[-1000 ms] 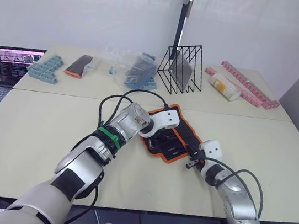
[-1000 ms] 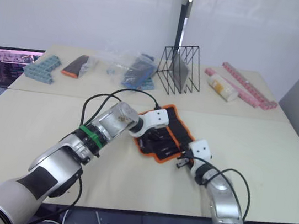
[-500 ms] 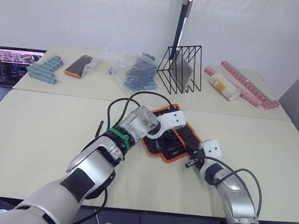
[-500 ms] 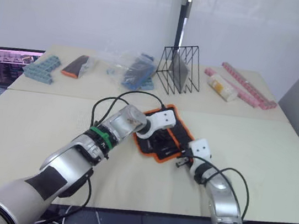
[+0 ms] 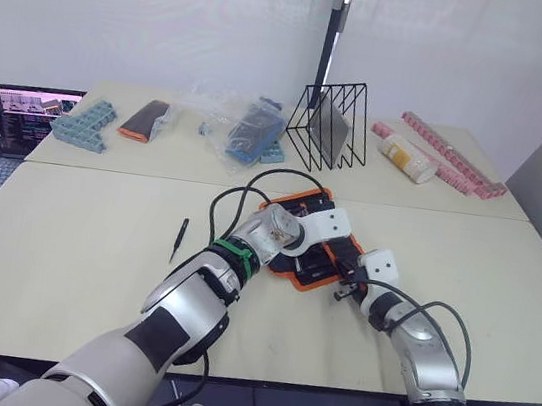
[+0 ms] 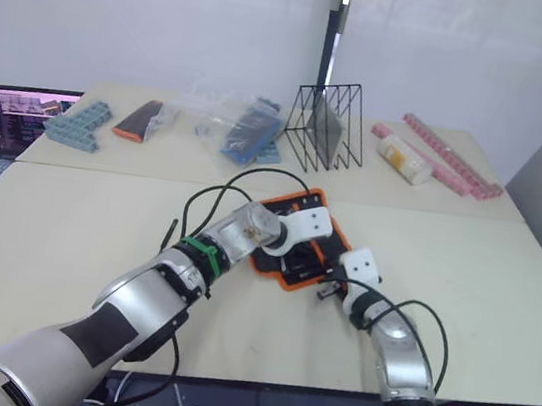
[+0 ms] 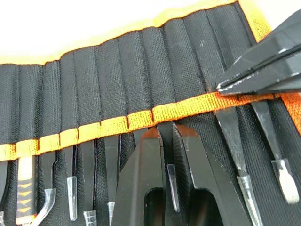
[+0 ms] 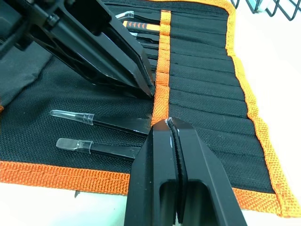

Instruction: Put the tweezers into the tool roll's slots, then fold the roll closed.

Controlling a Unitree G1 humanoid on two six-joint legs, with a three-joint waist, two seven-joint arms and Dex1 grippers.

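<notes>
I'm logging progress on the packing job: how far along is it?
Several tweezers already sit in the tool roll. The left gripper is pushing another in at the orange stripe; the shut right gripper pins the roll. One tweezer lies loose on the table; the roll is unfolded.

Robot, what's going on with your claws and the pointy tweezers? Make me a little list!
tool roll: lying open and flat on the table
left claw: shut on the gripped tweezer, its tips at the orange stripe
right claw: shut, holding nothing, tips on the orange stripe near the roll's end
tucked tweezers: several poke out from under the stripe, with clear caps on their tips
loose tweezer: lying alone on the table, to the left of the roll
roll folded: not yet
</notes>
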